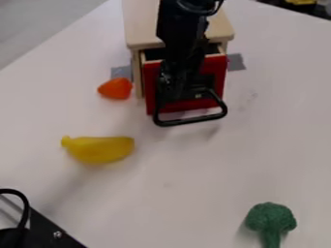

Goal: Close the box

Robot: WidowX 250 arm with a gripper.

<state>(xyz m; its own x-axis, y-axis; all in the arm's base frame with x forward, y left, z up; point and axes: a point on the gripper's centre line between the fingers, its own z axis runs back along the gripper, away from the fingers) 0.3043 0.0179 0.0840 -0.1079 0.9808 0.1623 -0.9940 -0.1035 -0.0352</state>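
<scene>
The gripper (184,91) hangs at the upper middle, right in front of the box's red front panel (217,80), and hides much of it. The box (144,29) is pale wood, with its flat top toward the upper edge of the view. A dark gap shows between that top and the upper edge of the red panel, so the drawer stands partly out. A black rounded loop (192,120) lies low across the panel's bottom edge; whether it belongs to the drawer or the gripper I cannot tell.
An orange object (115,88) lies just left of the box. A yellow banana-like toy (99,149) is at middle left, green toy broccoli (270,221) at lower right. Black hardware (46,233) occupies the lower left corner of the white table (174,193).
</scene>
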